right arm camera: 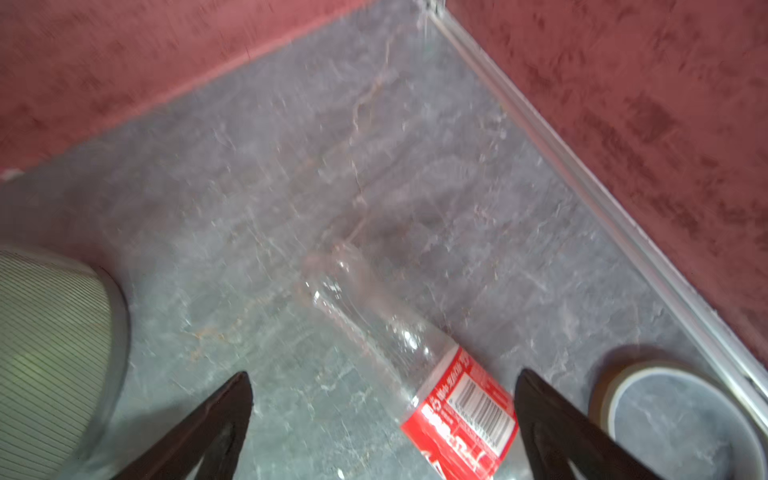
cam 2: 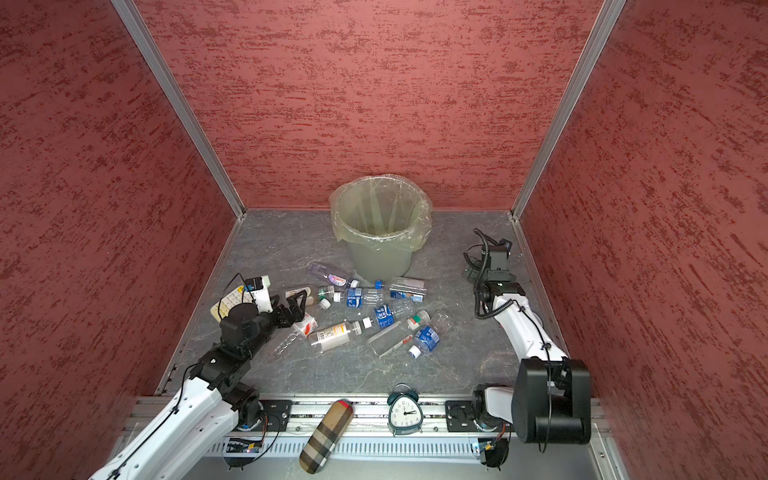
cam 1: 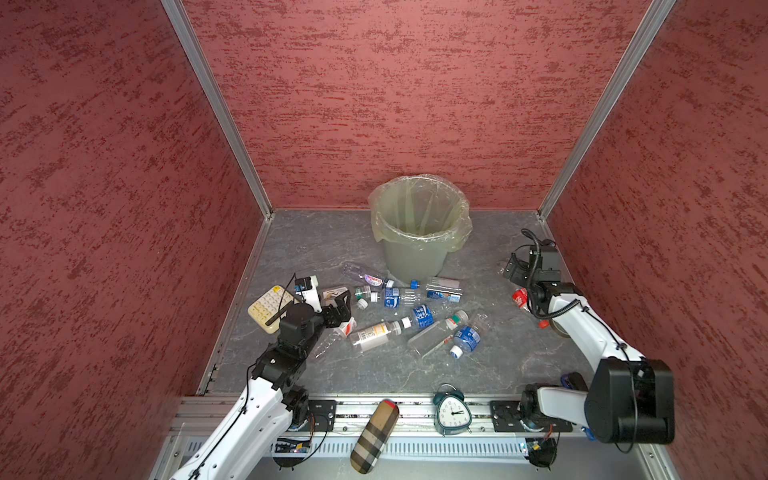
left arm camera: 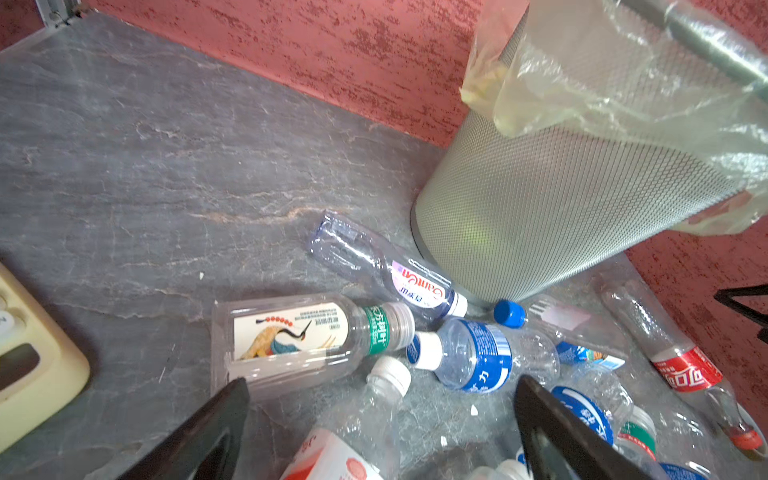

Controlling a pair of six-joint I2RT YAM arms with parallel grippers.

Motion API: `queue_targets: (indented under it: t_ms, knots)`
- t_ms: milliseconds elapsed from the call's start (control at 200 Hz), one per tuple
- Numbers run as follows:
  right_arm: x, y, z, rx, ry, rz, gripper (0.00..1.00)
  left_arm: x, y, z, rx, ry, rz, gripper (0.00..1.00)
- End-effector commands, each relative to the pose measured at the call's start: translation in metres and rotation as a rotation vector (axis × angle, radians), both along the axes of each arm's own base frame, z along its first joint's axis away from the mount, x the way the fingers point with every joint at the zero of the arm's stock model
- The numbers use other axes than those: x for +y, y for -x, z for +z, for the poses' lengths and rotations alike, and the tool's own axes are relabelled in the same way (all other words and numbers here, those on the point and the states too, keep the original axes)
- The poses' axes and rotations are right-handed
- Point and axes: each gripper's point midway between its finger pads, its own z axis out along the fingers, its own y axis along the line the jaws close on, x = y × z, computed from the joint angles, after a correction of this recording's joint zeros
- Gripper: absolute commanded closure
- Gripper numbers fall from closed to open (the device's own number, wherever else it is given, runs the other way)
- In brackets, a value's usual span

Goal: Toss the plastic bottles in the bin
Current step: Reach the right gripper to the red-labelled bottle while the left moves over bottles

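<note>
Top views, front edge: plaid oblong case (cam 1: 374,436) slanted across the metal rail (cam 1: 411,419); teal alarm clock (cam 1: 452,411) upright just to its right.

Next back, left side: left gripper (cam 1: 343,299) poised over the near-left end of the litter, jaws spread wide, nothing clamped. Left wrist view: left gripper (left arm camera: 382,384) flanking a white-capped bottle with a red-and-white label (left arm camera: 332,457); contact not discernible. Cream calculator (cam 1: 268,307) flat beside the left wrist, close to the left wall.

Middle: plastic bottles (cam 1: 374,334), about a dozen, all on their sides on the grey marbled tabletop (cam 1: 316,245), outside the bin, in a loose cluster in front of it. Among them:
- square bottle with crane picture and green neck band (left arm camera: 291,336), nearest the calculator;
- blue-labelled bottle (left arm camera: 478,357), white cap toward the square bottle's cap;
- pink-labelled bottle (left arm camera: 415,286), cap end close to the bin's foot.

Right side: red-labelled bottle (cam 1: 520,298) well apart from the cluster, near the right wall, partly under the right arm. Right gripper (cam 1: 513,270) above its far end. Right wrist view, blurred: right gripper (right arm camera: 384,376) fully parted, empty; red-labelled bottle (right arm camera: 461,407) flat on the tabletop, label end near one finger; beige tape roll (right arm camera: 602,395) flat by the wall rail.

Far: bin (cam 1: 415,257), grey-green, upright at the middle of the back wall, translucent yellowish bag folded over its rim.
</note>
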Motion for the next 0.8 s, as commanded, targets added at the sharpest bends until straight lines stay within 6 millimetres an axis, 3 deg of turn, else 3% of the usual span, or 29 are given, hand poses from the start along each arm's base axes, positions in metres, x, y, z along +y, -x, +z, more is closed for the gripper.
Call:
queue_targets:
  t_ms: [0,200,271,296,616,797]
  knots:
    - [0.004,0.006,-0.025,0.100,-0.010,0.015,0.01,-0.004,0.008,-0.008,0.020,-0.002,-0.036,0.01]
    - [0.007,0.007,-0.058,0.176,-0.026,0.022,0.01,-0.019,0.005,-0.012,0.038,0.001,-0.116,0.01]
    - [0.007,0.007,-0.060,0.175,-0.031,0.025,0.01,-0.022,0.003,-0.015,0.054,0.005,-0.130,0.01]
    - [0.007,0.008,-0.070,0.203,-0.033,0.025,0.01,-0.023,0.003,-0.017,0.061,0.005,-0.134,0.01]
    - [0.020,0.008,-0.091,0.254,-0.078,0.072,0.01,-0.020,-0.001,-0.019,0.077,0.041,-0.129,0.01]
    - [0.024,0.007,-0.087,0.253,-0.057,0.085,0.02,-0.018,-0.002,-0.020,0.081,0.052,-0.124,0.01]
